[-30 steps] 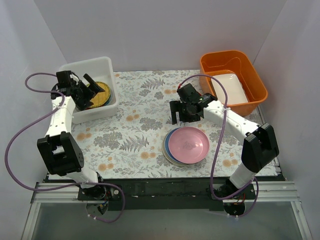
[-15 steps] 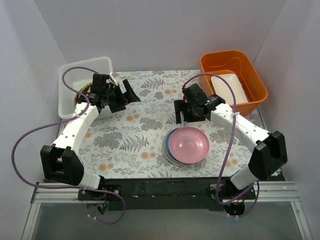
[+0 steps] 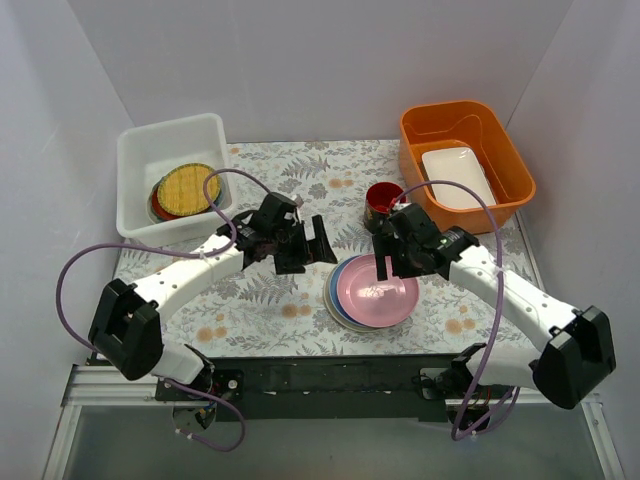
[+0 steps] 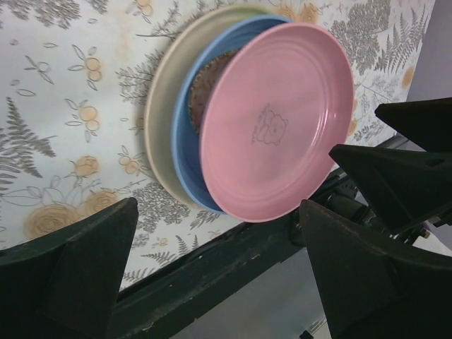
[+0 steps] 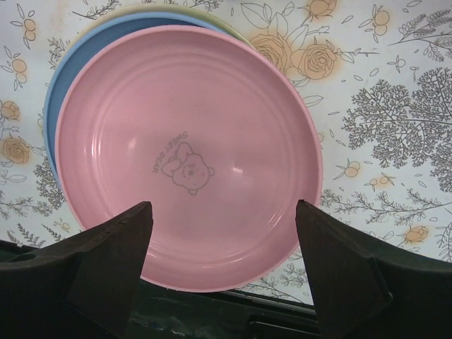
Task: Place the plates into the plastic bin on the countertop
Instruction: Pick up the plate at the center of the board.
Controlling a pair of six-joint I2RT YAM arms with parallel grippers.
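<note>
A pink plate (image 3: 375, 293) tops a stack with a light blue plate (image 3: 331, 291) and a pale yellow-green plate under it, near the front of the flowered countertop (image 3: 260, 300). It also shows in the left wrist view (image 4: 275, 120) and the right wrist view (image 5: 187, 152). The white plastic bin (image 3: 135, 190) at back left holds a stack topped by a straw-yellow plate (image 3: 186, 186). My left gripper (image 3: 322, 245) is open and empty, just left of the pink plate. My right gripper (image 3: 388, 262) is open and empty above the pink plate's far edge.
An orange tub (image 3: 510, 165) at back right holds a white rectangular dish (image 3: 455, 178). A dark red mug (image 3: 382, 198) stands behind the right gripper. The table's dark front edge (image 3: 320, 370) lies close to the plate stack.
My left arm has swung from the white bin across the cloth to the plate stack. My right gripper has come forward over the pink plate, uncovering the red mug.
</note>
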